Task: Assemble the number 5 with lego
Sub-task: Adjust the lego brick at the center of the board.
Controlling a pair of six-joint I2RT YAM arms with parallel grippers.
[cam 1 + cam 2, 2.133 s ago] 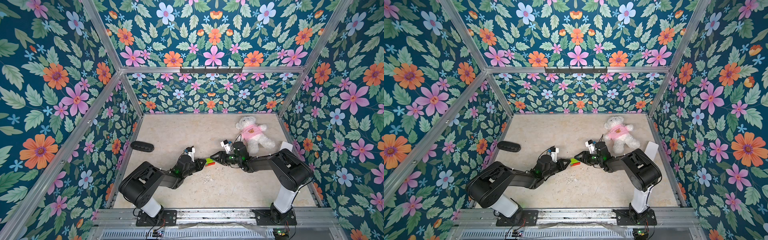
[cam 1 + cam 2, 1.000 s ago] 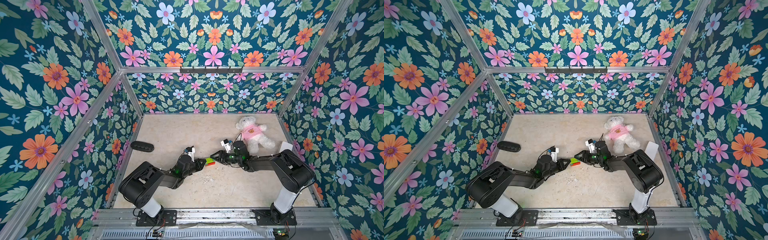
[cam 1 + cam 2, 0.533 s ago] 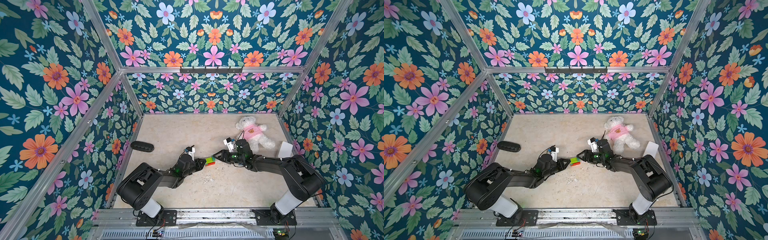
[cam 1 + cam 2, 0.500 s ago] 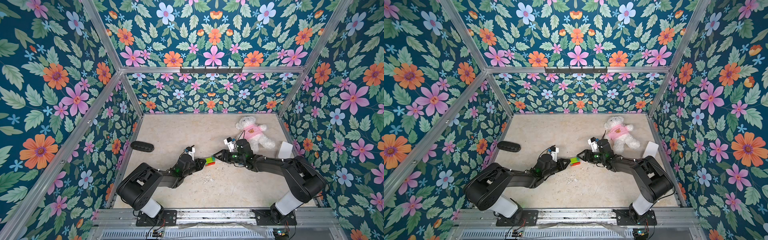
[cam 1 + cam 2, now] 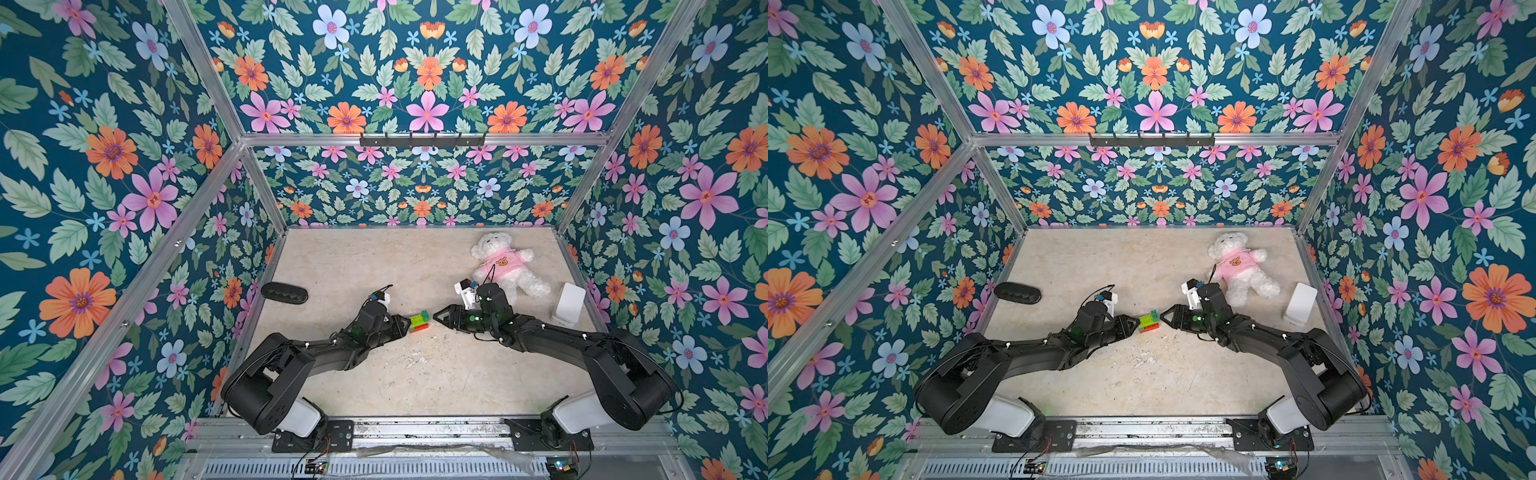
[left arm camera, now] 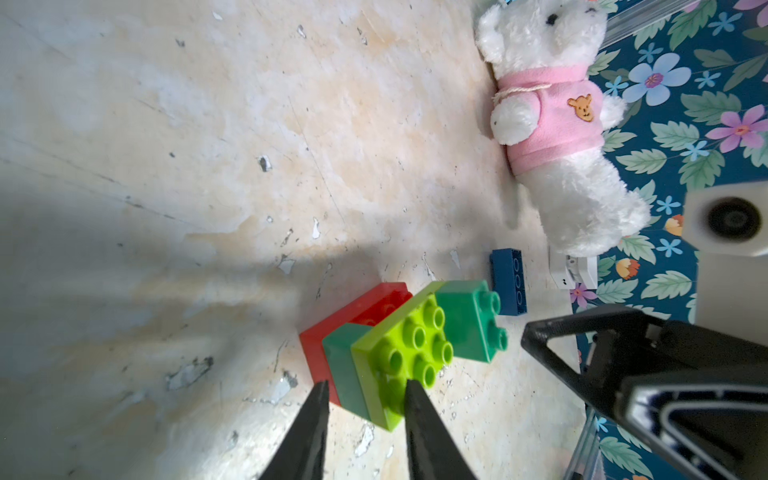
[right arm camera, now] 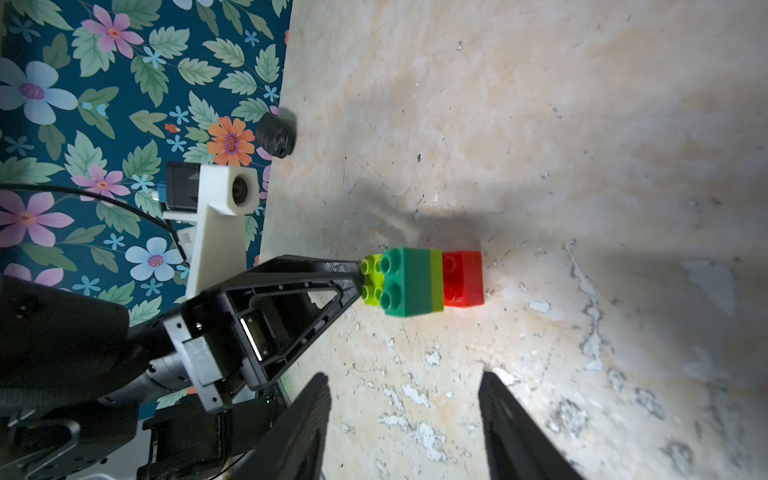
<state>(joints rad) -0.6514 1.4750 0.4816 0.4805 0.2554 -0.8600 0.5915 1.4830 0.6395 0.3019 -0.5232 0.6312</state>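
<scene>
I'm looking into a booth whose walls (image 5: 124, 166) are papered in a teal floral print and edged with aluminium rails. The tabletop (image 5: 365, 257) is a matt beige marbled sheet, scuffed and chipped into pale flecks around the middle.

The lego stack (image 5: 418, 322) stands there on the table between my two arms, made of shiny moulded plastic with round studs. A long red brick (image 6: 359, 315) forms the base. The lower dark-green brick (image 6: 338, 365) sits on its near end, with the lime brick (image 6: 399, 347) across that. The upper dark-green brick (image 6: 467, 328) caps the lime's far end, so the profile is stepped.

A blue brick (image 6: 509, 282) lies upside down beyond the stack, near the teddy's feet. I see it only in the left wrist view.

My left gripper (image 6: 365, 388) brackets the stack's near end. Its slim black tapered fingers (image 6: 307, 432) stand a little apart, and one tip meets the bare lime studs. I cannot tell whether they pinch the stack or merely flank it.

My right gripper (image 7: 403, 376) hovers just beside the stack without touching it. It is spread wide and holds nothing.

A fluffy white teddy (image 5: 503, 266) in a pink fleece jumper lies toward the back right. A smooth white rounded box (image 5: 571, 305) stands by the right wall, and a ridged black oval (image 5: 284, 293) lies by the left wall.
</scene>
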